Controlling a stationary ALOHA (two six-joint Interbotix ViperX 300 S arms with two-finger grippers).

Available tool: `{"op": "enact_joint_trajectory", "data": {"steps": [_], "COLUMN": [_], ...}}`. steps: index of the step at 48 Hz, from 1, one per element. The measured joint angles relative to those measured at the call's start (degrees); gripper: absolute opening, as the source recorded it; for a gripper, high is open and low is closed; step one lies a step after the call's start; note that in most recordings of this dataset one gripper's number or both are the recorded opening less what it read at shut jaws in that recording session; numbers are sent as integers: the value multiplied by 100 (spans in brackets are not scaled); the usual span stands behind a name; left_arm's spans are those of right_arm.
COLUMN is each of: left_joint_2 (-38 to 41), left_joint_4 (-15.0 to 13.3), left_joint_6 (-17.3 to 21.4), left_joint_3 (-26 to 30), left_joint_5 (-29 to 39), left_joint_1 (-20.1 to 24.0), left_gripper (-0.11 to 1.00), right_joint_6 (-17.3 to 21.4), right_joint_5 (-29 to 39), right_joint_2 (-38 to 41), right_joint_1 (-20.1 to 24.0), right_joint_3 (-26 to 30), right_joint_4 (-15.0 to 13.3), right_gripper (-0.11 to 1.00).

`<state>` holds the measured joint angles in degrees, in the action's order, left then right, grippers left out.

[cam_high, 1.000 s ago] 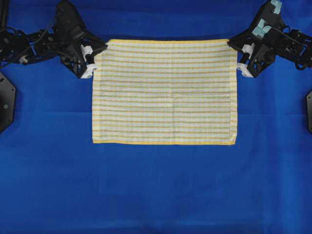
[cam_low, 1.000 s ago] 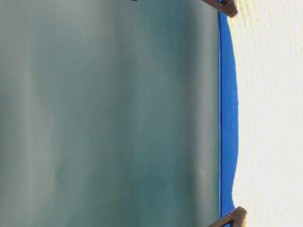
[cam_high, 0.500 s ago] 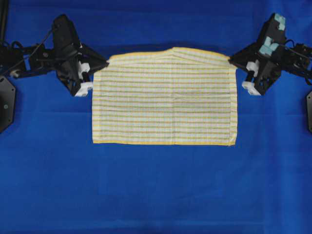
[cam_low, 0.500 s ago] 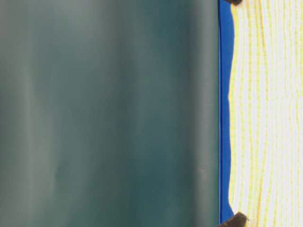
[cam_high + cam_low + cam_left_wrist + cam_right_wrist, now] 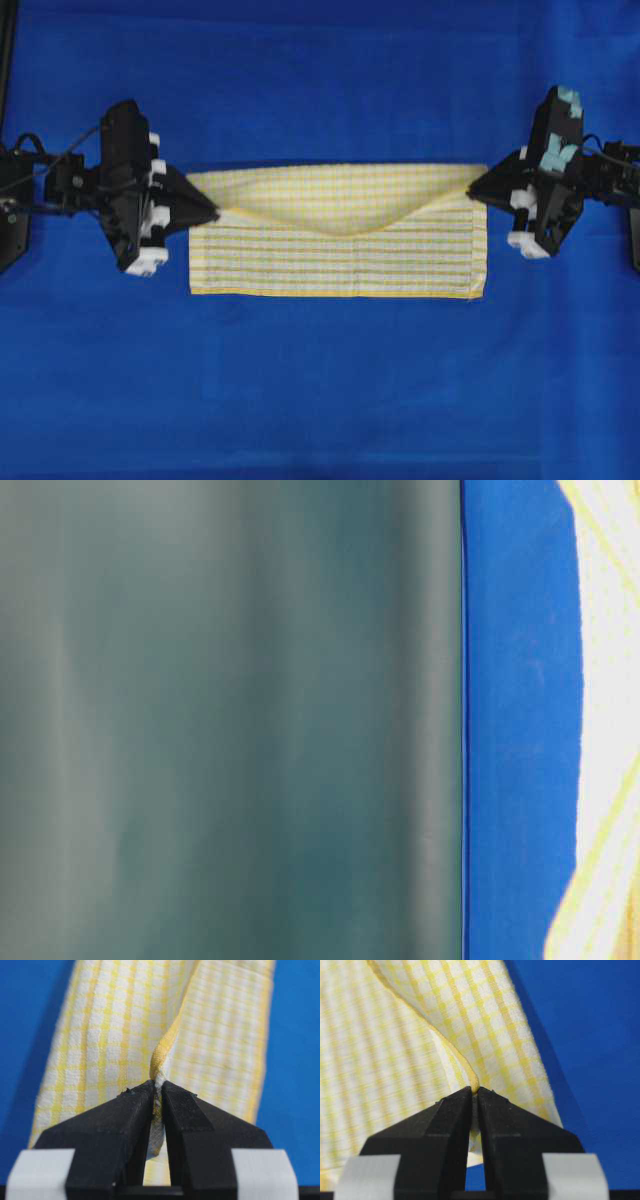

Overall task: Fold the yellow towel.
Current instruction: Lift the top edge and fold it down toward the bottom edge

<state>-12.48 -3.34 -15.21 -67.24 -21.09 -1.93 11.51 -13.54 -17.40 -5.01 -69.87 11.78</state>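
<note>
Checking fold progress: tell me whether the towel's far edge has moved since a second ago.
Yes. The yellow towel's far edge has come toward its unmoved near hem, sagging mid-span.

One yellow towel [image 5: 340,235], the only cloth item, on one blue table covering [image 5: 320,390]. Two grippers: left gripper [image 5: 207,210] at the towel's left end, right gripper [image 5: 478,187] at its right.

Yellow towel [image 5: 340,240] half-folded, apparently sagging midway
</note>
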Motion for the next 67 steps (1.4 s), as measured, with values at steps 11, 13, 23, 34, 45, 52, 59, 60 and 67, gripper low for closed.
{"op": "enact_joint_trajectory", "data": {"steps": [11, 13, 23, 34, 45, 52, 59, 60, 67], "left_joint_2": [-185, -237, -422, -413, -404, -404, -404, -404, -404], "left_joint_4": [0, 0, -9, 0, 0, 0, 0, 0, 0], "left_joint_6": [-193, -193, -202, -211, -211, -202, -202, -202, -211], "left_joint_3": [0, 0, -62, -70, -62, -62, -62, -62, -62], "left_joint_5": [9, 9, 9, 88, 264, 343, 396, 404, 422], "left_joint_1": [-492, -545, -703, -721, -756, -756, -756, -765, -765], "left_gripper": [5, 5, 5, 5, 5, 5, 5, 6, 25], "right_joint_6": [308, 334, 431, 439, 448, 457, 457, 457, 457], "right_joint_5": [9, 9, 0, 0, 0, 26, 132, 158, 316], "right_joint_2": [0, 0, 0, 0, 0, 70, 220, 237, 352], "right_joint_1": [571, 633, 896, 1134, 1362, 1397, 1397, 1397, 1406], "right_joint_3": [0, 0, 0, 0, 9, 62, 158, 176, 281], "right_joint_4": [0, 0, 114, 229, 343, 352, 352, 352, 352], "right_gripper": [4, 4, 4, 4, 4, 4, 5, 5, 27]}}
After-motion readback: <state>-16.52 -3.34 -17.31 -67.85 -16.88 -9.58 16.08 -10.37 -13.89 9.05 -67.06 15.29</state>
